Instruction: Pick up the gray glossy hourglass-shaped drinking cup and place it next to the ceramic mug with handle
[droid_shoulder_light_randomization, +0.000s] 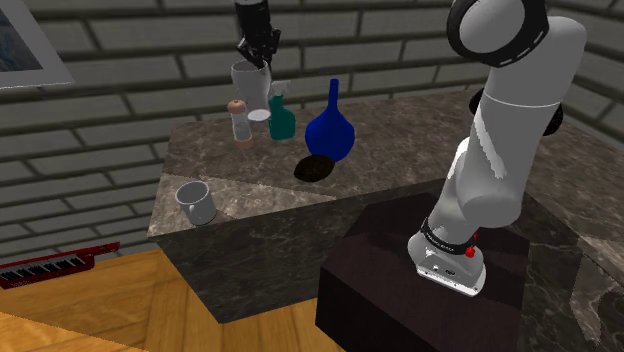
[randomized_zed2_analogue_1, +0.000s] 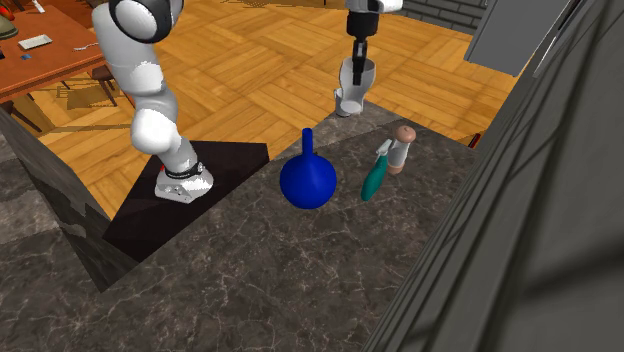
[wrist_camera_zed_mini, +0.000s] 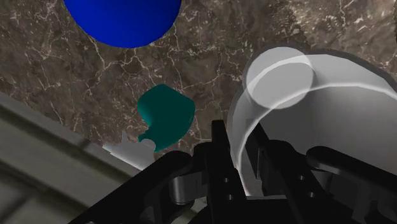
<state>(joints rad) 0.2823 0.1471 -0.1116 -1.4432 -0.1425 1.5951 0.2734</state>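
The gray glossy cup (droid_shoulder_light_randomization: 246, 82) hangs in the air above the back of the marble counter (droid_shoulder_light_randomization: 400, 150), and my gripper (droid_shoulder_light_randomization: 259, 58) is shut on its rim from above. In the wrist view one finger sits inside the cup (wrist_camera_zed_mini: 312, 108) and the other outside its wall, with my gripper (wrist_camera_zed_mini: 249, 167) clasping the rim. The second exterior view has the cup (randomized_zed2_analogue_1: 349, 88) held under my gripper (randomized_zed2_analogue_1: 357, 60) past the counter's far edge. The gray mug with a handle (droid_shoulder_light_randomization: 195, 202) stands upright near the counter's corner at the shoulder view's left, well apart from the cup.
A blue round vase (droid_shoulder_light_randomization: 330, 128), a teal spray bottle (droid_shoulder_light_randomization: 281, 118) and a brown-capped shaker (droid_shoulder_light_randomization: 240, 122) stand under and beside the held cup. A dark lump (droid_shoulder_light_randomization: 315, 168) lies by the vase. A brick wall backs the counter. A red keyboard (droid_shoulder_light_randomization: 55, 265) lies on the wood floor.
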